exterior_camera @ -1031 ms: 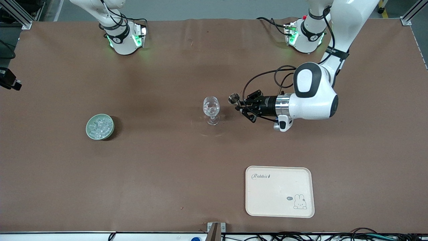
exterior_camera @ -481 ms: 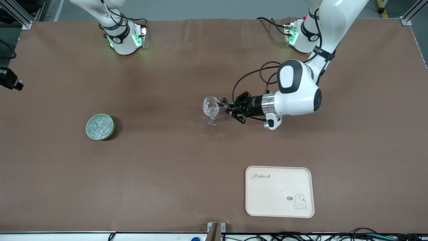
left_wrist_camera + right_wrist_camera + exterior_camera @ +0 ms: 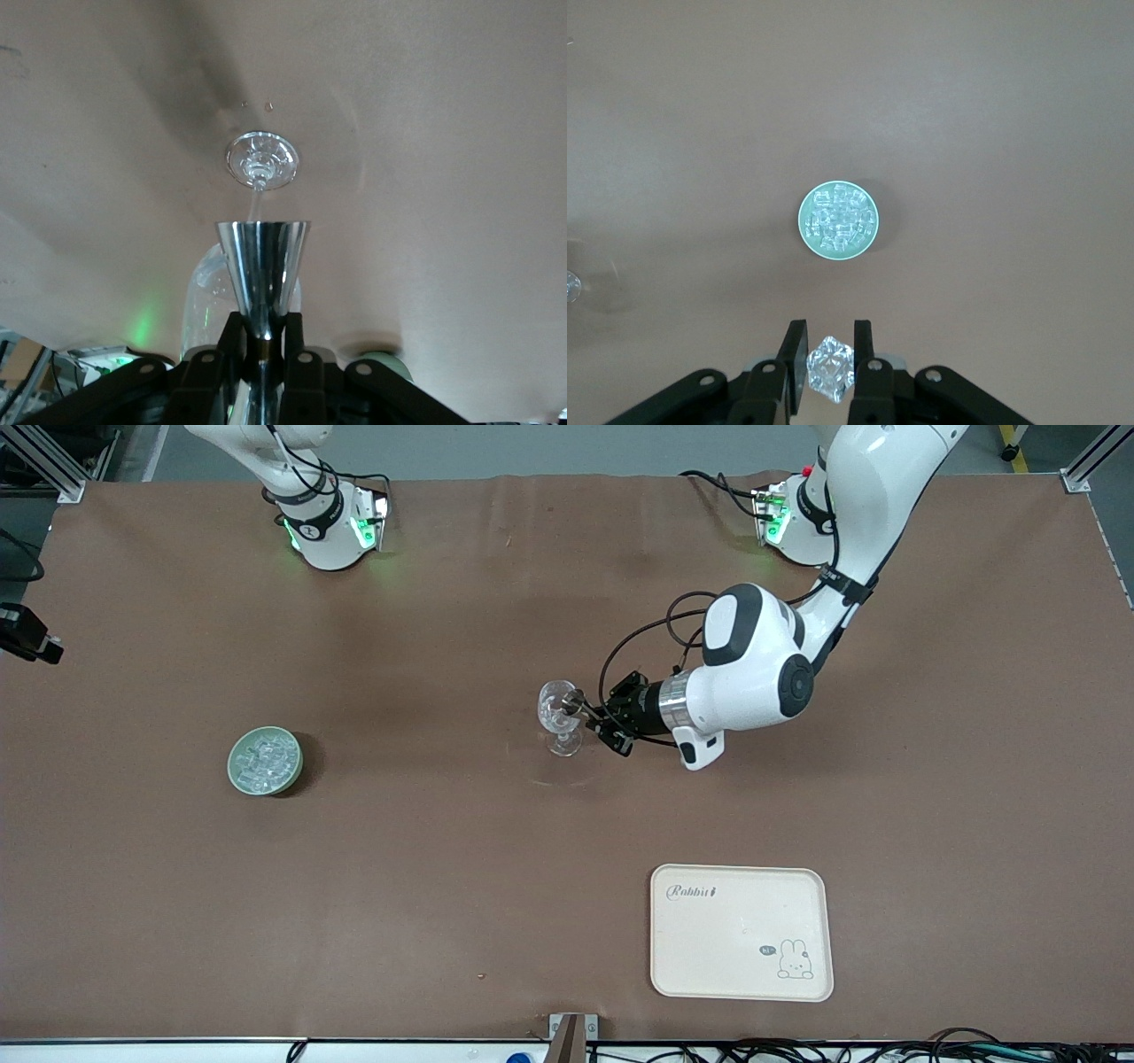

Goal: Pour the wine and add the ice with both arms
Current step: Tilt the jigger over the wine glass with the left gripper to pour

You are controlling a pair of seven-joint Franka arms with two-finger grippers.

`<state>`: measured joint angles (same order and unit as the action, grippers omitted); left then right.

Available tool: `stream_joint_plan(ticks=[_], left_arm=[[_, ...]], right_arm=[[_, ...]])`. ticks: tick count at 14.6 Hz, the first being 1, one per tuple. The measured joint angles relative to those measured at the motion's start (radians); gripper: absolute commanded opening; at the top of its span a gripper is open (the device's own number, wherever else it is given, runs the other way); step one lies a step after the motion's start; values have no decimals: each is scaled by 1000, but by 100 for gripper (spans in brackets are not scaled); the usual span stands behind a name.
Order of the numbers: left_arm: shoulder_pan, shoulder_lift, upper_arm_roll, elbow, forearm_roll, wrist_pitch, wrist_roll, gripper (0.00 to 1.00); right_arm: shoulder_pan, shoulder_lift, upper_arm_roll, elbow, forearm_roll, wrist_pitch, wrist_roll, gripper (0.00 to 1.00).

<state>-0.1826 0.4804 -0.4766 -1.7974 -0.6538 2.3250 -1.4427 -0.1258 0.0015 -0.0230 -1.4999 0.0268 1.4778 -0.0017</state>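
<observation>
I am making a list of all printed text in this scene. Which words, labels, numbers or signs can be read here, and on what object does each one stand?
"Rabbit": cursive word on the cream tray, in the corner toward the robots and the right arm's end.
Small speech bubble beside the rabbit drawing on the same tray: too small to read.
Small marks on the black bands of both arms' bases: too small to read.
Nothing else carries text.

Left gripper (image 3: 592, 715) clamped, arm stretched low; right gripper (image 3: 830, 354) clamped, held high.
</observation>
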Motion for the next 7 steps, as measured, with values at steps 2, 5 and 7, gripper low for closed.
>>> stream_joint_plan(ticks=[2, 5, 7], left_arm=[[0, 0, -7, 2, 36, 0, -6, 0], [0, 0, -28, 3, 147, 0, -58, 0], [0, 0, -43, 4, 224, 0, -98, 0]], right_arm=[[0, 0, 0, 0, 0, 0, 0, 1], [0, 0, 0, 0, 1, 0, 0, 1], [0, 0, 0, 0, 1, 0, 0, 1]])
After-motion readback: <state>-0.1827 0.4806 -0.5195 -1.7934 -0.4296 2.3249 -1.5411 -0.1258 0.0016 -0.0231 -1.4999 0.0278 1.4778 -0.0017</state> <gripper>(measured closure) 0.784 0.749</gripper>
